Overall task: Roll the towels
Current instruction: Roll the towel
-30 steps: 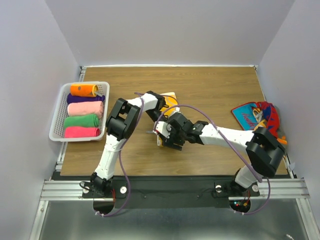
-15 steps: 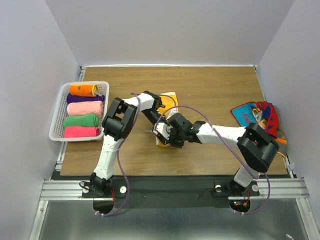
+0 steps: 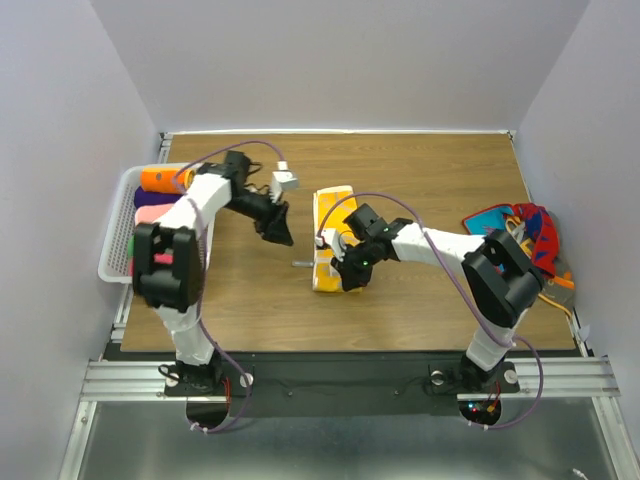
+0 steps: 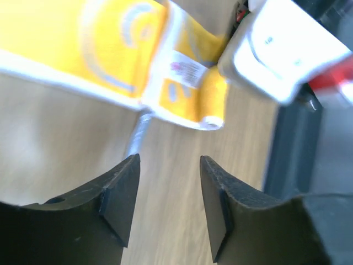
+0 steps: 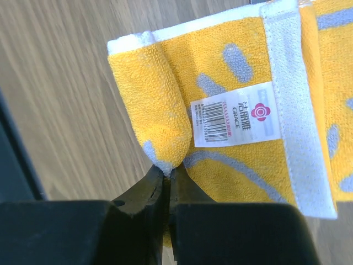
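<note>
On the table (image 3: pixel 430 180) the yellow towel (image 3: pixel 335 215) lies centrally, the left gripper (image 4: pixel 168 165) parted and empty nearby — only the right wrist view shows the right gripper (image 5: pixel 167 172) pinched shut on its folded corner, by the label (image 5: pixel 234 116).

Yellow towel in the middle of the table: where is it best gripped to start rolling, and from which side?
Grip the folded corner at the near short end, beside the white label, coming in low from the right side. The yellow towel lies as a narrow strip running near to far, so that end should roll forward. The right hand is shut there.
</note>
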### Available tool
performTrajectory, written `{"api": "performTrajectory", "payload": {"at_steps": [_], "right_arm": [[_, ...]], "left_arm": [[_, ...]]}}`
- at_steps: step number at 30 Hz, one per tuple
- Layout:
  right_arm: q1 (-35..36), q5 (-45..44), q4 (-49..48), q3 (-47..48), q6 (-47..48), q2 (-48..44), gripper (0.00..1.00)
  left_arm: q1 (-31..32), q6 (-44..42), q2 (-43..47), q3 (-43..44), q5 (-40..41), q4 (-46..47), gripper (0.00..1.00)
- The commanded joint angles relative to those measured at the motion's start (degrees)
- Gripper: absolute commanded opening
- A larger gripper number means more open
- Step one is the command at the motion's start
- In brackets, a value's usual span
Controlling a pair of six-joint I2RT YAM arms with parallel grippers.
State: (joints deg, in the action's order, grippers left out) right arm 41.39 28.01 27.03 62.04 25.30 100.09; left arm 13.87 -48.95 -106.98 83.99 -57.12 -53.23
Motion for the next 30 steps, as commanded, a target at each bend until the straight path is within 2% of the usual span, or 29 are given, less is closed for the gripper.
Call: {"api": "performTrajectory", "payload": {"at_steps": [1,2,4,7,8,9,10,11,13,14,17,21,27,30], "right_arm": [[-3.1,9.6,5.7,5.8,-2.4,3.1,0.01],[-3.7,11.7,6.4,6.6,-2.4,3.8,0.01],[-5.2,14.1,8.5,9.1,-2.7,6.4,0.00],[-6.8,17.8,12.5,13.5,-3.0,11.2,0.01],[-7.2,18.9,13.7,14.8,-3.1,12.3,0.01],[-7.8,19.8,15.4,15.7,-3.3,13.5,0.02],[-8.2,20.4,16.1,16.7,-3.6,14.9,0.02],[-8.4,21.9,16.7,17.8,-4.4,17.0,0.03],[-9.4,23.7,18.6,20.1,-4.7,19.0,0.03],[-9.6,24.9,19.3,20.8,-5.1,20.9,0.04],[-10.4,26.5,22.1,23.4,-4.8,24.1,0.04],[-11.0,27.4,24.9,25.7,-4.4,26.8,0.06],[-11.2,29.7,26.8,27.3,-5.5,28.4,0.08],[-11.3,30.5,28.0,28.2,-5.8,29.3,0.09]], "left_arm": [[-6.0,7.5,10.9,-10.0,-1.0,12.7,0.60],[-6.8,10.3,15.2,-11.9,-0.5,17.4,0.61],[-7.3,11.0,19.6,-16.7,2.6,20.5,0.62],[-4.8,8.5,28.8,-23.2,8.2,25.9,0.67],[-3.3,4.4,33.5,-25.0,10.0,27.6,0.69],[-1.2,3.3,36.1,-29.3,16.5,29.2,0.71],[2.0,2.1,38.7,-31.8,20.5,31.2,0.71],[8.4,0.4,43.0,-34.3,23.9,32.7,0.74],[15.4,-3.2,46.9,-41.0,32.4,36.9,0.77],[21.6,-3.6,49.5,-42.8,34.9,40.3,0.80],[30.5,-5.8,49.4,-46.4,42.3,44.2,0.82],[36.4,-8.0,44.9,-46.6,47.7,49.4,0.85],[40.0,-12.0,36.9,-45.6,49.0,54.7,0.86],[40.4,-13.2,32.6,-44.8,49.6,55.4,0.84]]}}
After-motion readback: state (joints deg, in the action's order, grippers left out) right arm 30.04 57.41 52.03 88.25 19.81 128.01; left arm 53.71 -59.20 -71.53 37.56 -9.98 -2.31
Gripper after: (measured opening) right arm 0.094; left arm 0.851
